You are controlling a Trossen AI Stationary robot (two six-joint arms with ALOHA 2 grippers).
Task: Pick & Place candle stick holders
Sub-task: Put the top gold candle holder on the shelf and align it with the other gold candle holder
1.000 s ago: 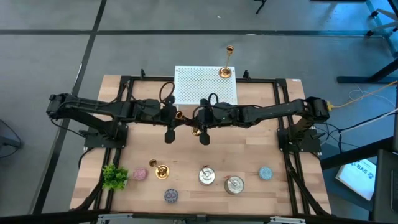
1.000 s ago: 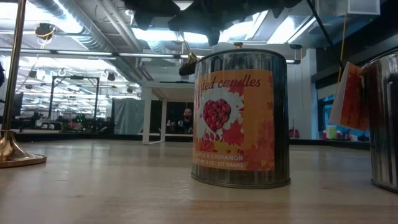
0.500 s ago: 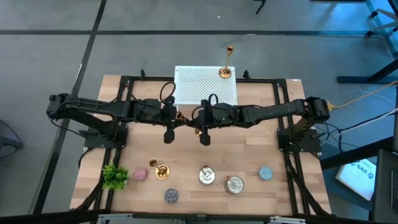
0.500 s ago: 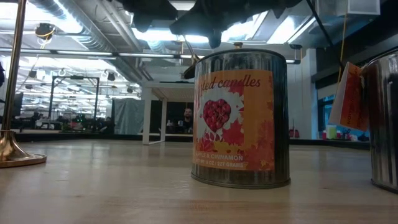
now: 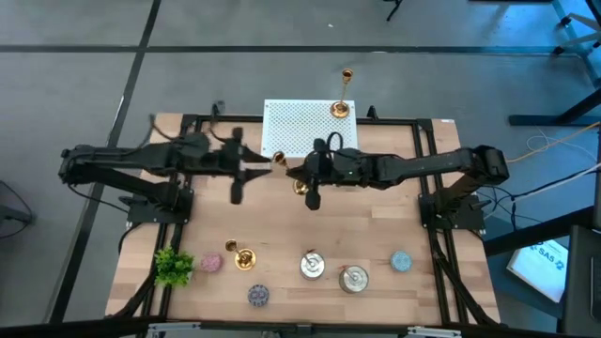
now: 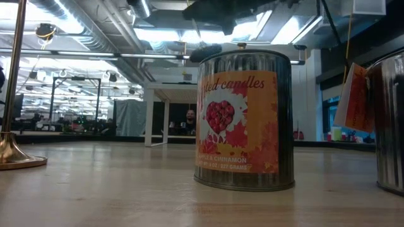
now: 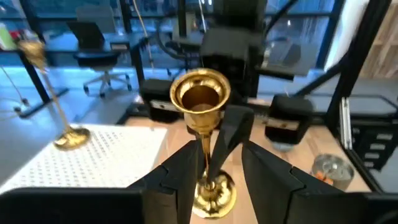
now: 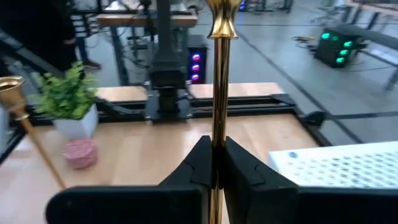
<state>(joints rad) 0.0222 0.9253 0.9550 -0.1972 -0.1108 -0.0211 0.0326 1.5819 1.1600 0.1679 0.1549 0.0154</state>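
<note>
From above, the right gripper (image 5: pixel 302 178) is clenched on a candlestick (image 5: pixel 299 182) near the white board's (image 5: pixel 310 130) front edge, and the left gripper (image 5: pixel 261 168) is apart from it. The left wrist view shows its fingers (image 7: pixel 186 177) parted beside that stem. The right wrist view shows fingers (image 8: pixel 200 163) tight on the stem, bare wood beyond.

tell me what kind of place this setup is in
Probably a robotics lab or open workshop: the wooden table stands on a grey concrete floor, office chairs and desks sit beyond it, and exposed ducts and strip lights run overhead.
</note>
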